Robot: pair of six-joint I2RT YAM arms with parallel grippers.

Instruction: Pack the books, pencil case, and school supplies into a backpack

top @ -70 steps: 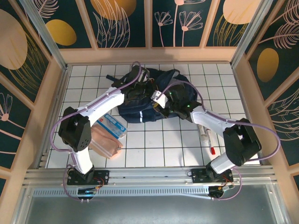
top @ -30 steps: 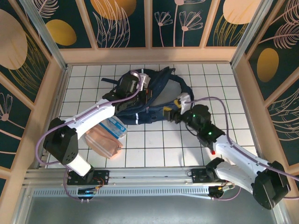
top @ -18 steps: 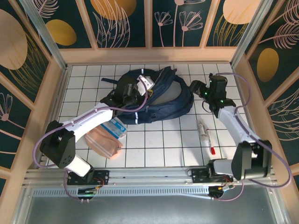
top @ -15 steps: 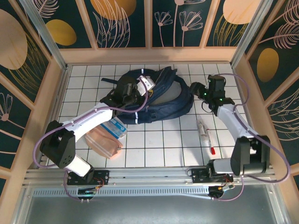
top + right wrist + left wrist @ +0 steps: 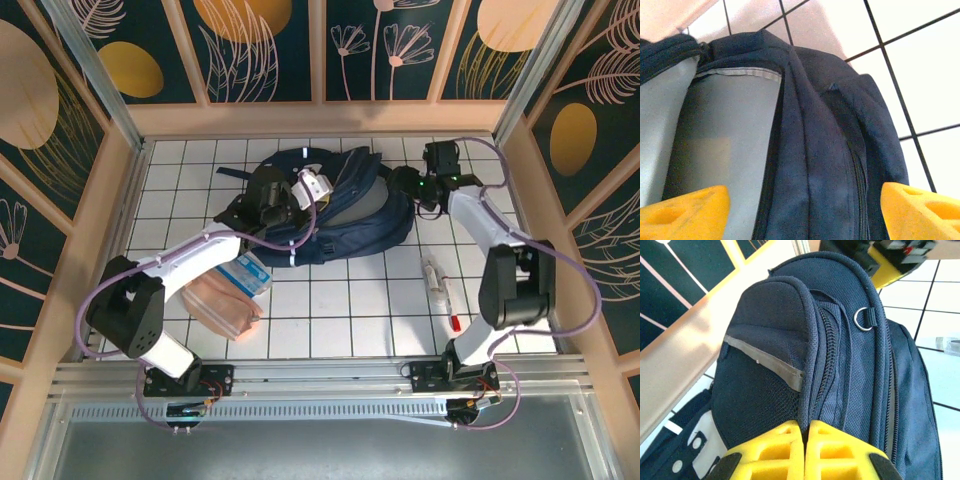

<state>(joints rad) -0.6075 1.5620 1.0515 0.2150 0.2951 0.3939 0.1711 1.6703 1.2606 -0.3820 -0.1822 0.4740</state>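
Note:
The navy backpack [image 5: 340,215] lies at the back middle of the tiled table, its mouth gaping to show grey lining [image 5: 715,140]. My left gripper [image 5: 298,192] is shut on the piped edge of the backpack [image 5: 840,340], its yellow fingers [image 5: 775,450] pressed together on that seam. My right gripper [image 5: 405,186] stands open at the bag's right end, its fingers [image 5: 920,205] straddling the rim of the backpack [image 5: 815,165] without touching it. The school supplies lie to the right: a whitish tube [image 5: 432,272] and a red pen [image 5: 452,306]. The peach pencil case [image 5: 225,305] lies front left. The books are out of view.
A light-blue and white pack [image 5: 245,270] rests on the pouch's far end. Wooden walls [image 5: 120,200] close in the table on the left, back and right. Bare tiles [image 5: 340,300] stretch in front of the bag.
My right arm has swung from the bag's front round to its far right end, with the gripper open. The left gripper has kept its hold and the bag's mouth has opened wider.

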